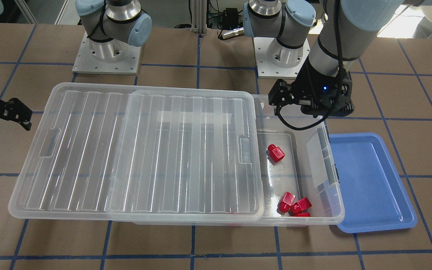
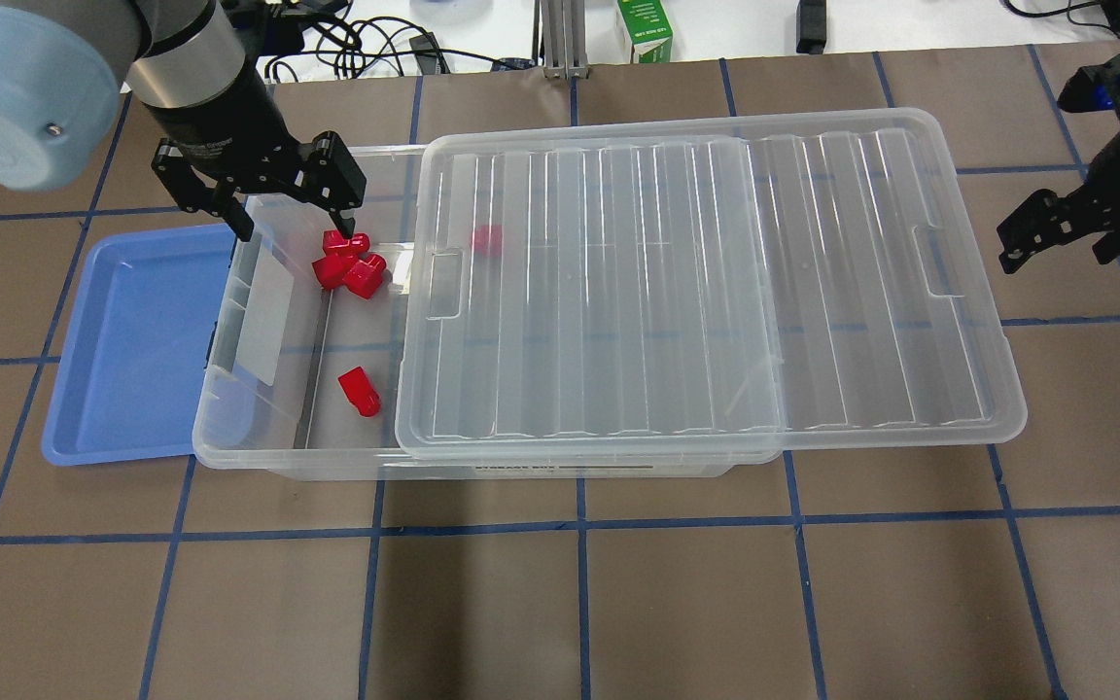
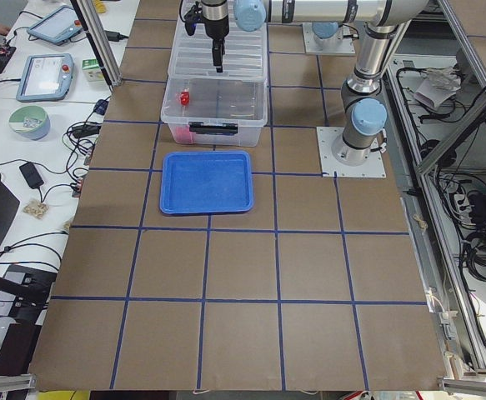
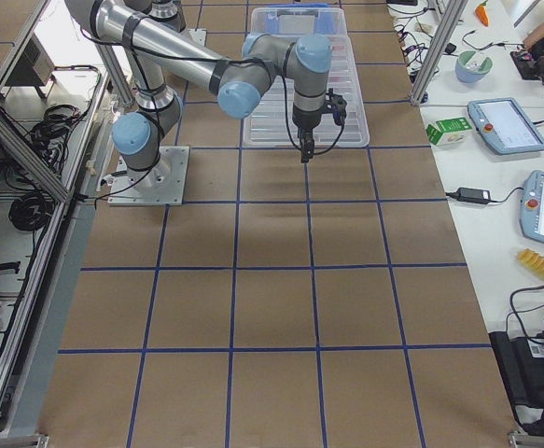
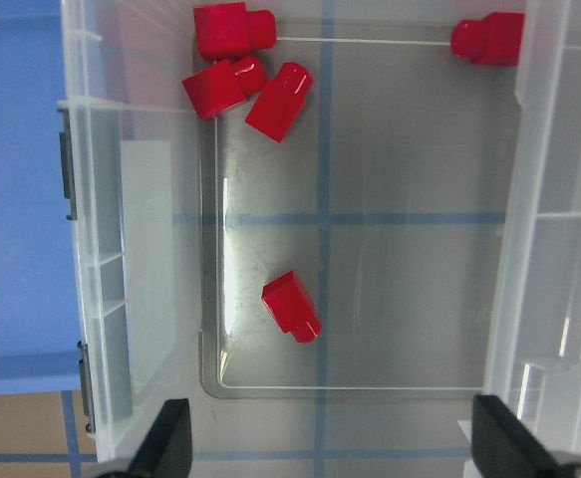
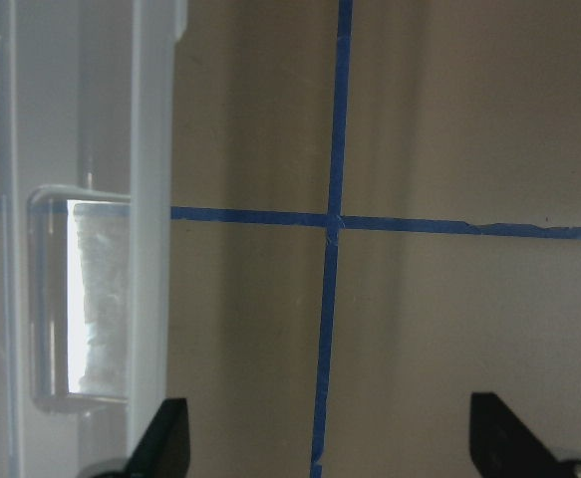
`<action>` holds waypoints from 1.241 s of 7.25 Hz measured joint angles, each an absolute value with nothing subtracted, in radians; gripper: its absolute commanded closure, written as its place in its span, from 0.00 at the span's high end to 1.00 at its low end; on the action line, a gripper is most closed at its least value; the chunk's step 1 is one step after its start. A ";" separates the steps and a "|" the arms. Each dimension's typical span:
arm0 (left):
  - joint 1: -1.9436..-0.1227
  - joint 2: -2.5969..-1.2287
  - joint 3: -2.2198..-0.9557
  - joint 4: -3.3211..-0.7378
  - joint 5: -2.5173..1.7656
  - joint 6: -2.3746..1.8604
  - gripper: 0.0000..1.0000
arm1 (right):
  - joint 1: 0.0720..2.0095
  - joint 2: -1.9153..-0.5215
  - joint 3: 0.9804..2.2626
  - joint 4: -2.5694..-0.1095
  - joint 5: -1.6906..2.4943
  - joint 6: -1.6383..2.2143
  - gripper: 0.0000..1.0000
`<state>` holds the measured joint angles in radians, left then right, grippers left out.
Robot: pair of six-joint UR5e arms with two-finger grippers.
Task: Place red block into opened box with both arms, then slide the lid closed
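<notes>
The clear box lies across the table, its open end toward my left side. The ribbed lid covers most of it and overhangs the far end. Several red blocks lie on the box floor: a cluster, a single one and one under the lid. My left gripper hangs open and empty above the box's open end, looking down on the blocks. Also open and empty, my right gripper is over the table just beyond the lid's short end.
A shallow blue tray lies against the box's open end, partly under its rim. Both arm bases stand behind the box. Brown table with blue tape lines surrounds everything. Tablets and cables lie on a side bench.
</notes>
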<state>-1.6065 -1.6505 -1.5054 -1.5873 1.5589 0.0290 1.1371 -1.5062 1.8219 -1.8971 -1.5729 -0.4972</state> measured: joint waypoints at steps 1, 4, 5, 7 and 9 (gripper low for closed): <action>-1.631 -1.628 -1.501 -1.589 1.558 0.029 1.00 | 1.137 -1.502 1.849 -1.920 -1.573 -0.499 1.00; -1.634 -1.607 -1.506 -1.578 1.559 0.026 1.00 | 1.152 -1.508 1.864 -1.931 -1.563 -0.487 1.00; -1.632 -1.604 -1.507 -1.581 1.560 0.025 1.00 | 1.168 -1.509 1.864 -1.931 -1.559 -0.483 1.00; -1.625 -1.597 -1.502 -1.585 1.570 0.026 1.00 | 1.219 -1.511 1.866 -1.930 -1.554 -0.457 1.00; -1.599 -1.585 -1.501 -1.587 1.578 0.033 1.00 | 1.290 -1.507 1.866 -1.931 -1.530 -0.395 1.00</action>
<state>-1.5994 -1.5849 -1.5013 -1.5872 1.5776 0.0330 1.2902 -1.5073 1.8664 -1.9314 -1.5297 -0.3949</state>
